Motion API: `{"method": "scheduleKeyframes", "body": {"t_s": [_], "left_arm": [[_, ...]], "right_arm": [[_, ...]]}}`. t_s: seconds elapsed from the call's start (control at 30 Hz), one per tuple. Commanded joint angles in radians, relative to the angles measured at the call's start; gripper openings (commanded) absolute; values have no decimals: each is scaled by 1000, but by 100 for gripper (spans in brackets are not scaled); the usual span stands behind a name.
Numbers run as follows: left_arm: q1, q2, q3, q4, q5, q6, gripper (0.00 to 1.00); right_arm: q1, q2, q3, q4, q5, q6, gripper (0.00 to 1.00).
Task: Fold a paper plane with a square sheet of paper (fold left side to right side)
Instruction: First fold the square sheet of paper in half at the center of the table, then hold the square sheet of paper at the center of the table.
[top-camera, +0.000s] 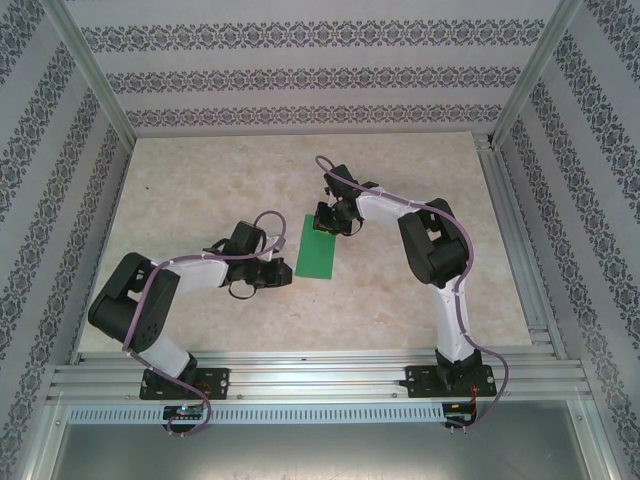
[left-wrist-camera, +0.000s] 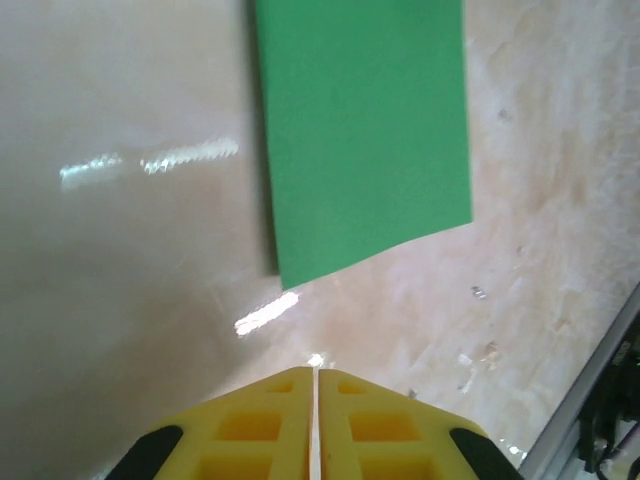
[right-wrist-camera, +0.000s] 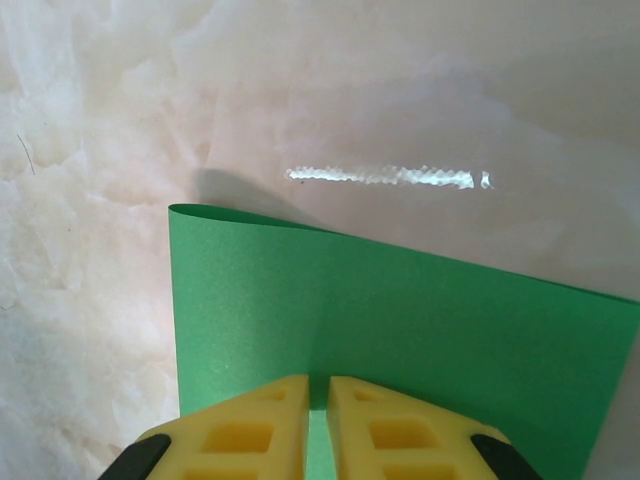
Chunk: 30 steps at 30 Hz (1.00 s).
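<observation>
The square sheet of paper (top-camera: 318, 250) lies on the table folded over into a narrow bright green rectangle. In the right wrist view the sheet (right-wrist-camera: 400, 330) has a rounded, uncreased fold along its left edge, lifted a little with a shadow under it. My right gripper (top-camera: 330, 222) (right-wrist-camera: 318, 382) sits at the sheet's far end, its yellow jaws nearly together with green paper in the slit. My left gripper (top-camera: 284, 273) (left-wrist-camera: 315, 372) is shut with nothing in it, just left of the near corner of the sheet (left-wrist-camera: 365, 130) and apart from it.
Marble-look tabletop (top-camera: 200, 200) all round the paper. Aluminium rails run along the front (top-camera: 320, 375) and right side (top-camera: 515, 250); one rail (left-wrist-camera: 590, 420) shows close to the left gripper. Patterned walls enclose the back and sides.
</observation>
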Motion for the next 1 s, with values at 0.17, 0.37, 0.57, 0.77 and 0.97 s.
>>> {"method": "scheduleKeyframes", "body": {"t_s": [0.17,0.37,0.57,0.77,0.97], "left_arm": [[28,55,208,-10,92,-22,12],[29,176,187,115,122,-73,10],[29,245,159,173,120,-90,10],[27,276,123,131,70,-50,9],[16,292,101,98,28,-22,9]], "right_arm": [[1,46,-5,1,31,-18,15],[6,45,-3,1,27,-19,15],[9,44,1,2,18,-21,16],[9,-8,27,-3,5,-26,16],[19,-87,15,45,-27,7,16]]}}
